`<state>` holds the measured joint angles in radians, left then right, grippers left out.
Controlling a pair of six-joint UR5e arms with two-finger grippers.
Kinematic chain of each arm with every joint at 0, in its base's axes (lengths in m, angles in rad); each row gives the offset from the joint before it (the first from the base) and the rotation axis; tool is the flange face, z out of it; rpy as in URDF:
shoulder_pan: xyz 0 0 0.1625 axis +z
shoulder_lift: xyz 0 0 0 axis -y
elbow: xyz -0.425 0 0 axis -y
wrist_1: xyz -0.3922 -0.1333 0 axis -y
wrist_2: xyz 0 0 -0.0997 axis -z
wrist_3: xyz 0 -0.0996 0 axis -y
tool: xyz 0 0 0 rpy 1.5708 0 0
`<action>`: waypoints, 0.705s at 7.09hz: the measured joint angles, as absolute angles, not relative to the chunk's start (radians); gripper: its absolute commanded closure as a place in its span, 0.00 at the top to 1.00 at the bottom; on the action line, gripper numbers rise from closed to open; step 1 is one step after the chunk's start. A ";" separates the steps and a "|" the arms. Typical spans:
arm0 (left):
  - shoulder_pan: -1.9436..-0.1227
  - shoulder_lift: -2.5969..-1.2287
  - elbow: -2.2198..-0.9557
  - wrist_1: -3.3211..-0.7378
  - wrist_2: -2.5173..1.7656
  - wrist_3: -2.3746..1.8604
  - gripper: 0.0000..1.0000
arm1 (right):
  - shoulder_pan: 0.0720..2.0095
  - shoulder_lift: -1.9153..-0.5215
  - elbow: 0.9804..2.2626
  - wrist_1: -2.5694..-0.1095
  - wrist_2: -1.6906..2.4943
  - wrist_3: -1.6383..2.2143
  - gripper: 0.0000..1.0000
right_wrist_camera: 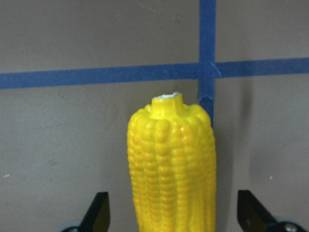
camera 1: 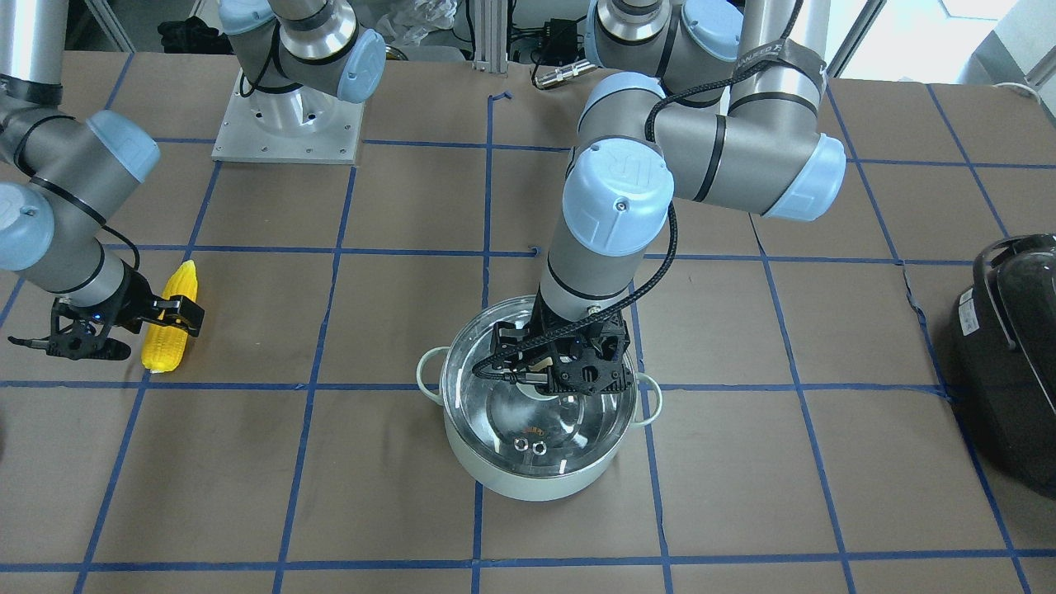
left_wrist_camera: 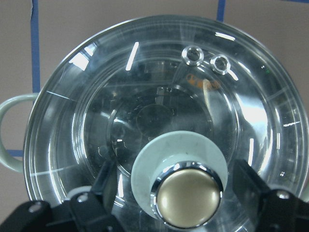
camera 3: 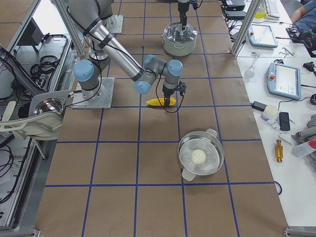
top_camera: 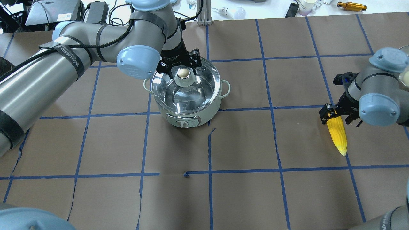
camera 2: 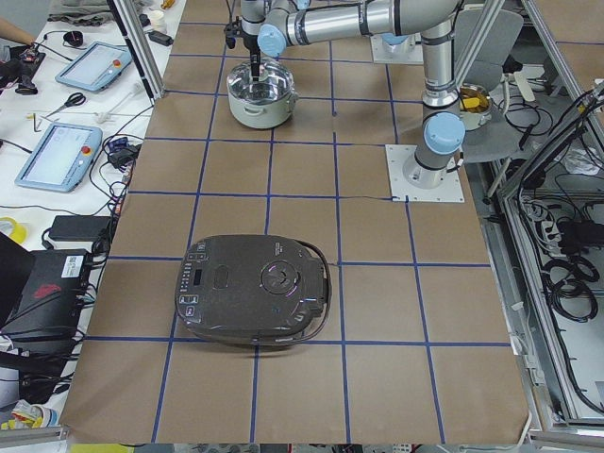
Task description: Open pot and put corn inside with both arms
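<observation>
Round pale mint-white pot with a shiny steel interior [top_camera: 204, 115] stands closed directly beneath the left gripper [top_camera: 181, 67]; its clear glass lid [top_camera: 195, 95] is seated on the rim. The black two-finger left gripper is spread wide, one finger on each side of the beige lid knob [left_wrist_camera: 189, 193], gripping nothing. This placement reads as alignment for a pinch on the knob, the only feature by which the lid can be lifted. Bright yellow toy corn cob [top_camera: 338, 135] lies flat on the brown paper-covered table [top_camera: 243, 143], its thick end between the fingers [right_wrist_camera: 99, 212] of the right gripper [top_camera: 337, 115], its tapered end pointing away from the wrist. The right jaws are likewise wide apart with clear gaps to the cob, apparently pre-positioned for a grasp across its width. Fingertips are visible near the lower edge of both wrist views, but contact with glass or table cannot be confirmed. In the front-facing view the left gripper hides the knob. Reflections obscure the pot's interior.
</observation>
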<state>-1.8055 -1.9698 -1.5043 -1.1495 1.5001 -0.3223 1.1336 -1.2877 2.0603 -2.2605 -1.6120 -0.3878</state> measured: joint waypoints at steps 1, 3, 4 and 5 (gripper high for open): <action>-1.812 -1.972 -1.504 -1.150 1.500 -0.330 0.86 | 1.134 -1.284 2.059 -2.283 -1.609 -0.387 0.06; -1.825 -1.966 -1.507 -1.153 1.504 -0.339 0.72 | 1.134 -1.280 2.055 -2.296 -1.607 -0.383 0.00; -1.828 -1.964 -1.509 -1.155 1.506 -0.339 0.60 | 1.134 -1.281 2.052 -2.296 -1.607 -0.378 0.00; -1.829 -1.964 -1.510 -1.157 1.506 -0.338 0.33 | 1.135 -1.285 2.036 -2.288 -1.608 -0.369 0.00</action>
<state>-1.8292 -1.9635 -1.5102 -1.1567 1.5063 -0.3385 1.1352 -1.2849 2.0362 -2.2880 -1.6076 -0.3692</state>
